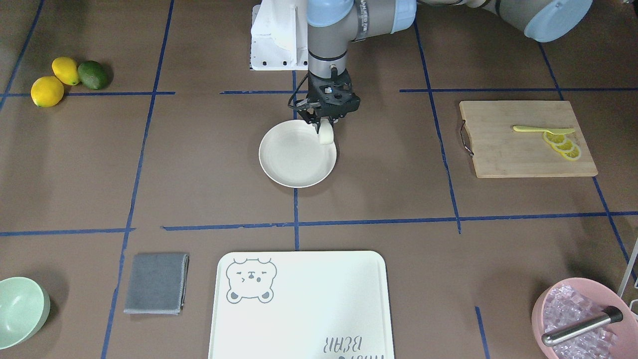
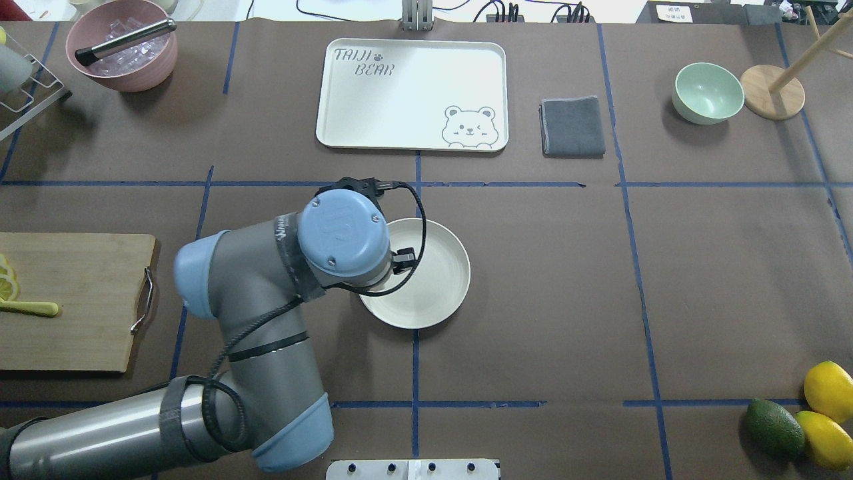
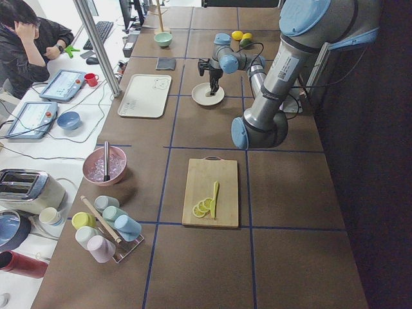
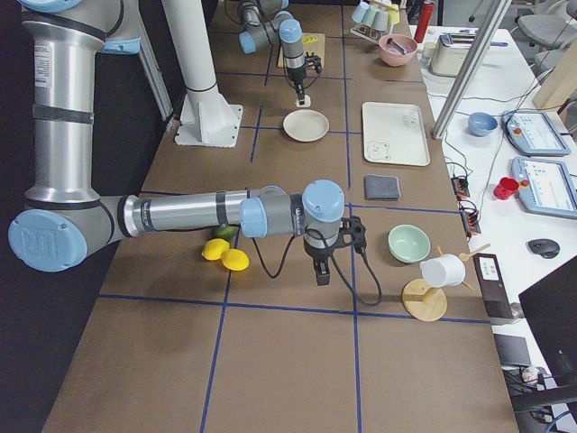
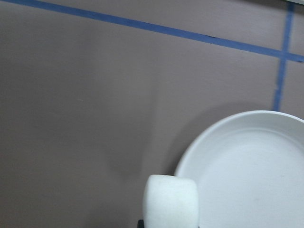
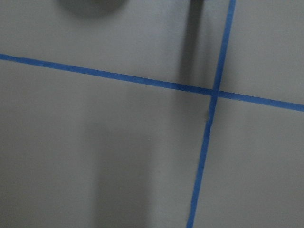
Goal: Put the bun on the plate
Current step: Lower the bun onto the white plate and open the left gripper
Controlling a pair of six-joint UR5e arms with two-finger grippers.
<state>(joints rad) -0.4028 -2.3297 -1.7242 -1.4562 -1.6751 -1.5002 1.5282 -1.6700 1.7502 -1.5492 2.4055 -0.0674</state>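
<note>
My left gripper [image 1: 322,127] hangs over the plate's edge nearest the cutting board, shut on the bun [image 1: 326,134], a small smooth white lump. The round cream plate [image 1: 294,164] lies at the table's middle. In the left wrist view the bun [image 5: 171,202] sits at the bottom, over the brown table just outside the plate's rim [image 5: 209,137]. From overhead the left wrist hides the bun and covers part of the plate [image 2: 436,293]. My right gripper [image 4: 321,271] shows only in the exterior right view, well above the table near the lemons; I cannot tell its state.
The white bear-print tray [image 1: 299,344] lies beyond the plate. A cutting board [image 1: 503,154] carries lemon slices [image 1: 563,145]. A pink bowl of ice [image 1: 558,324], a grey cloth [image 1: 156,283], a mint bowl [image 1: 20,311] and two lemons with an avocado [image 1: 92,75] stand around the edges.
</note>
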